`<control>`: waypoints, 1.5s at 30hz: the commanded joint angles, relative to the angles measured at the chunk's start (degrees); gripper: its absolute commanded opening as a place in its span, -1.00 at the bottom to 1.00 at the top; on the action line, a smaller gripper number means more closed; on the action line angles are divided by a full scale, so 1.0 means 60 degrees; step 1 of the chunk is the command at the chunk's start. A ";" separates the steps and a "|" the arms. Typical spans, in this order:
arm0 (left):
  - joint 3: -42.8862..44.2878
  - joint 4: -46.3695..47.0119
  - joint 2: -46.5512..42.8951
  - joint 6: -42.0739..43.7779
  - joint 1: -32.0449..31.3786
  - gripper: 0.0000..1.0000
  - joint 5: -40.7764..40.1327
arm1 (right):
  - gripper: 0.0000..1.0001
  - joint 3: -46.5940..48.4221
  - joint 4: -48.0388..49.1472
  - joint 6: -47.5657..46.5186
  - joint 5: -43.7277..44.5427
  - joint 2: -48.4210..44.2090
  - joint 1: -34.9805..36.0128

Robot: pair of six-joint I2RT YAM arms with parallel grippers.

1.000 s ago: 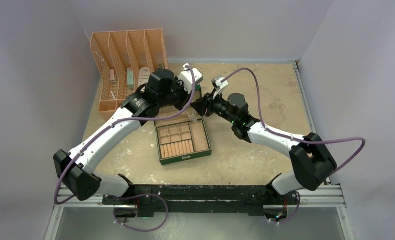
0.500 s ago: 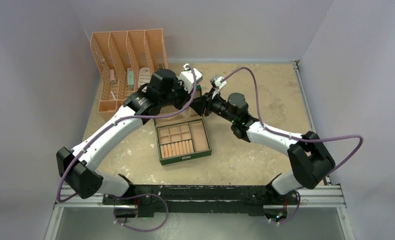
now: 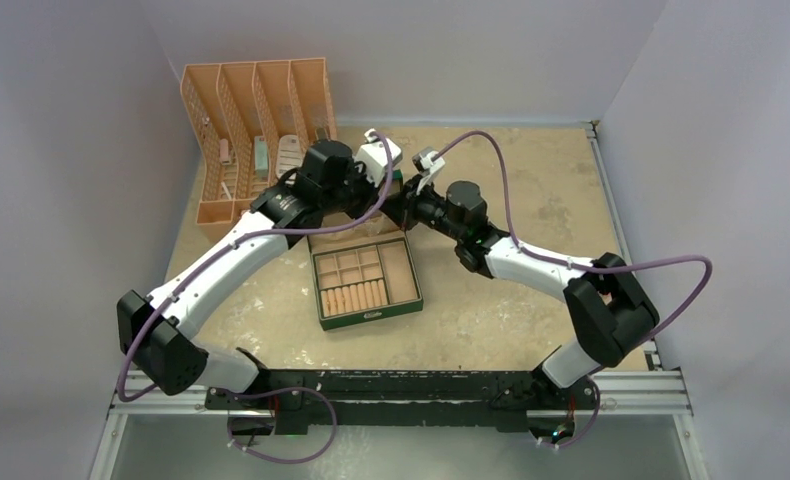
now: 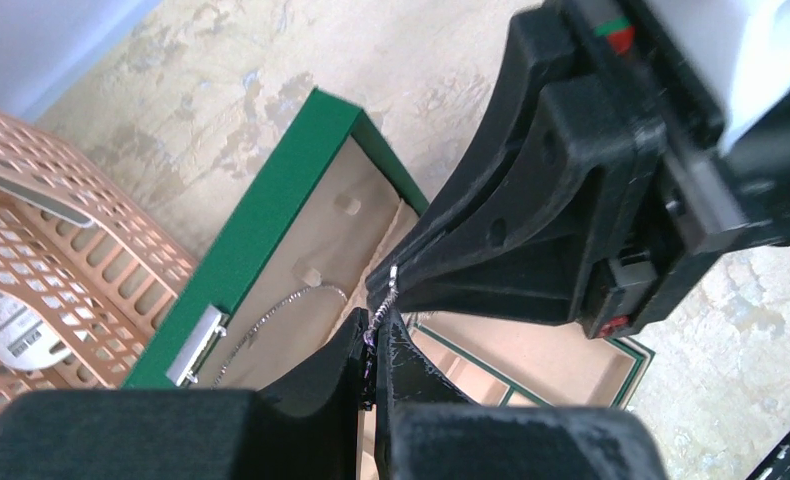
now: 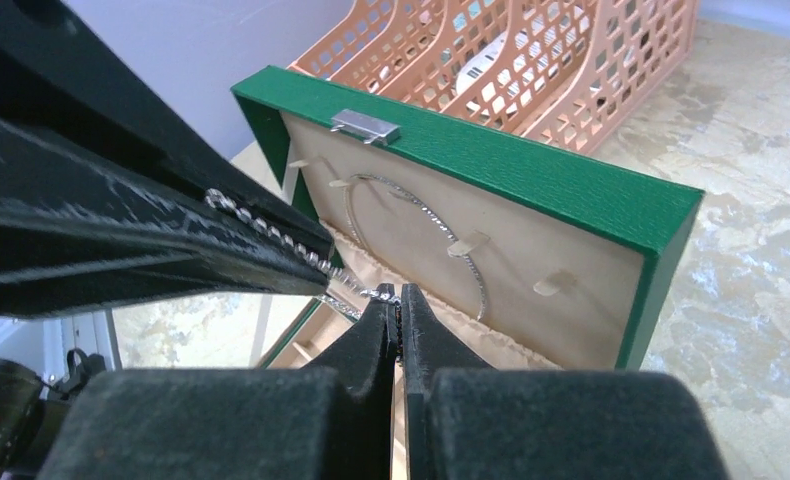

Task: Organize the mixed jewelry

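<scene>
A silvery twisted chain (image 5: 271, 232) from the mixed jewelry runs taut between my two grippers above the open green box (image 3: 371, 316). My left gripper (image 4: 376, 335) is shut on one end of the chain (image 4: 383, 295). Facing it tip to tip, my right gripper (image 5: 398, 300) is shut on the other end. In the top view the two grippers meet just behind the box's tray, left (image 3: 383, 196) and right (image 3: 399, 206). A thin silver necklace (image 5: 451, 235) hangs on tabs inside the raised green lid (image 5: 531, 170). The other pieces are hidden.
The box's tray has small compartments and a row of ring rolls (image 3: 353, 297). An orange mesh file rack (image 3: 251, 110) holding a few small items stands at the back left, close behind the lid. Purple cables loop over both arms.
My right gripper has closed from open onto the chain's end and shifted slightly left toward the left gripper. The left gripper has stayed shut on the chain.
</scene>
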 commanded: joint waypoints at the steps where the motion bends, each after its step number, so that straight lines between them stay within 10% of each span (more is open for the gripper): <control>1: -0.0549 0.0650 0.0013 -0.0324 0.0140 -1.00 -0.0542 | -1.00 0.0441 -0.0367 0.0391 0.0597 -0.0072 0.0032; 17: -0.0362 0.2086 0.1211 -0.0363 0.0157 -1.00 -0.3037 | -1.00 0.2055 -0.2184 0.1847 0.2228 0.0942 0.0036; 45: -0.0377 0.2091 0.1402 -0.0622 0.0171 -0.74 -0.3163 | -1.00 0.2714 -0.3904 0.3402 0.3272 0.0723 0.0035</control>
